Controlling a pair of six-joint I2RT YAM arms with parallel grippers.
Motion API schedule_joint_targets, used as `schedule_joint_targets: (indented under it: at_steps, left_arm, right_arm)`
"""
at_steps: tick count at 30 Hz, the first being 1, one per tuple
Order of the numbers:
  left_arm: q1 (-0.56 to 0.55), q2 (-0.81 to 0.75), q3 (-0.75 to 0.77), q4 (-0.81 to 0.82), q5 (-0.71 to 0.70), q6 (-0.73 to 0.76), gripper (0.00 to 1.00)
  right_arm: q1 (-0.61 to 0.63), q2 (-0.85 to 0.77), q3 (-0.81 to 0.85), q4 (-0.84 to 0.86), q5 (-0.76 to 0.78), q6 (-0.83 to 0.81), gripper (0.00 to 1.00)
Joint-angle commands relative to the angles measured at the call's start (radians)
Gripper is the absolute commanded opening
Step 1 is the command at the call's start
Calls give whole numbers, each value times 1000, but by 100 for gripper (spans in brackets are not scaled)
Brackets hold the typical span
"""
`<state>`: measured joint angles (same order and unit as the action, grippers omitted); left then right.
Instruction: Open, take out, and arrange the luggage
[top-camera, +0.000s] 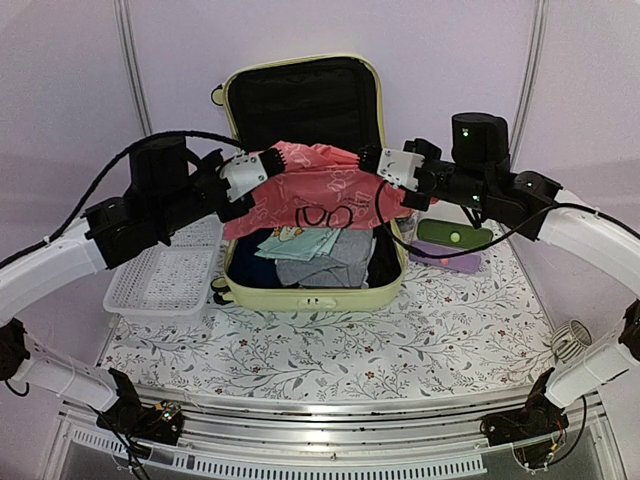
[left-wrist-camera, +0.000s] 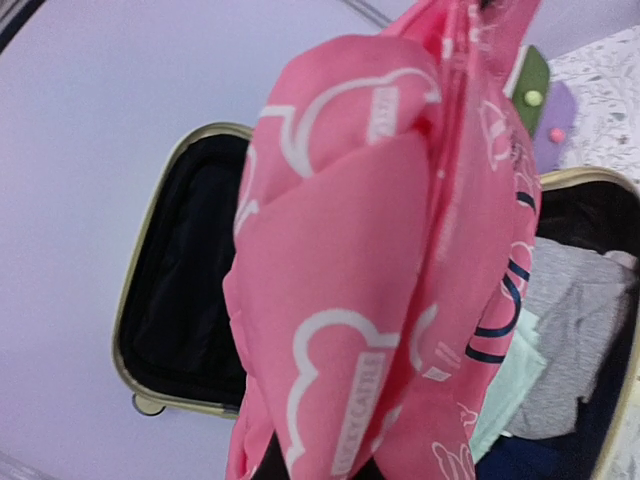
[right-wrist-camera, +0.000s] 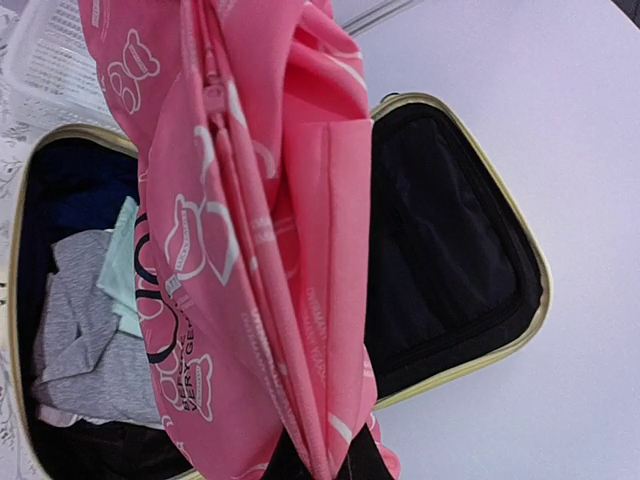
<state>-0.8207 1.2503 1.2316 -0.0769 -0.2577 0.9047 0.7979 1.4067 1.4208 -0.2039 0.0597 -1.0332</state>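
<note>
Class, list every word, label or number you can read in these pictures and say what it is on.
"VERY CASTLE", seemingly: white label print on the pink bear-print cloth over the open pale yellow-green hard-shell suitcase.
"VERY GE...", partly hidden: same cloth, right wrist view.
Other small print on the cloth: too blurred to read.
Nothing readable elsewhere.

Top view: high at the near edge, looking down and forward over the bench. Wrist views: close, facing inward from opposite sides. All three share the pink garment and the open luggage.
</note>
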Motion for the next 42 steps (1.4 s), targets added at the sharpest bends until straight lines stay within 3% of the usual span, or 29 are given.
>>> schedule_joint_targets:
  at_steps: [1,4,7,17,22,28,31,34,35,37,40,42]
  left_arm:
    - [-8,-137,-58,-138,199,-77,0]
    - [12,-197,-91,-130,280,-121,0]
    - [25,-183,-113,-97,232,-111,0]
    - [55,88,37,155,-216,86,0]
    - [51,75,-11,87,-45,-12,0]
    - [9,101,-232,74,-47,-175,0]
    - [-47,121,-238,-42,-41,-222,0]
    - [-79,122,-157,-259,82,-299,1]
    - [-81,117,-125,-300,111,-332,8]
    - [-80,102,-65,-398,204,-397,32]
    - [-80,58,-25,-434,207,-523,83]
    - [-64,12,-33,-422,101,-643,97]
  right_arm:
    - [-11,-89,-26,-176,-100,-14,2]
    - [-12,-124,-57,-187,-145,7,2]
    - [-12,-118,-80,-152,-127,10,2]
    - [-31,80,44,172,167,-2,2]
    - [-31,34,-78,223,93,-15,2]
    - [-31,15,-333,156,12,9,2]
    - [-29,2,-392,83,-28,34,2]
    - [-29,-28,-417,4,-109,35,2]
    - [-30,-37,-419,-16,-130,31,2]
    - [-28,-46,-415,-41,-151,34,2]
    - [-28,-47,-409,-54,-152,58,2]
    - [-29,-46,-410,-50,-139,76,2]
